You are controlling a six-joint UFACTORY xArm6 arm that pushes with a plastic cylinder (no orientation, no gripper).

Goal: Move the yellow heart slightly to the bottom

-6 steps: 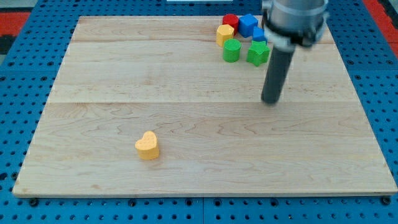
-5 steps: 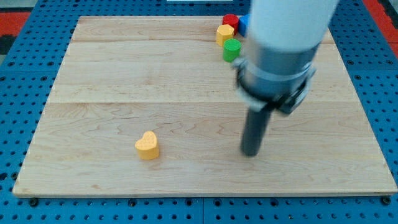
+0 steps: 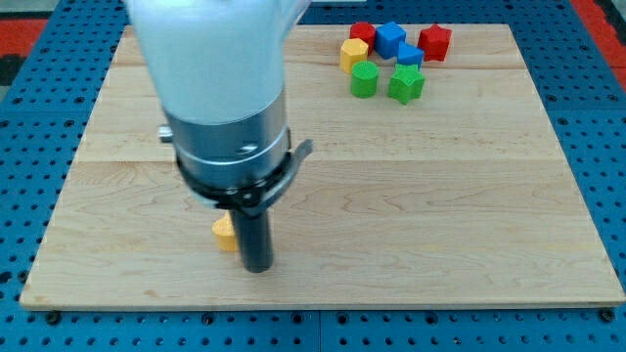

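Note:
The yellow heart (image 3: 225, 235) lies near the view's bottom left of the wooden board (image 3: 440, 196). Only its left part shows; the rest is hidden behind my rod. My tip (image 3: 256, 268) rests on the board just right of and slightly below the heart, touching or nearly touching it. The arm's grey and white body covers the board above the heart.
A cluster of blocks sits at the view's top right: a red block (image 3: 363, 32), a blue cube (image 3: 390, 38), a red block (image 3: 434, 42), a yellow block (image 3: 353, 55), a small blue block (image 3: 410, 56), a green cylinder (image 3: 364, 79) and a green block (image 3: 405, 85).
My tip has swept from the view's right middle down and left across the board to the heart's right side. The heart sits at the same spot. The block cluster is uncovered now.

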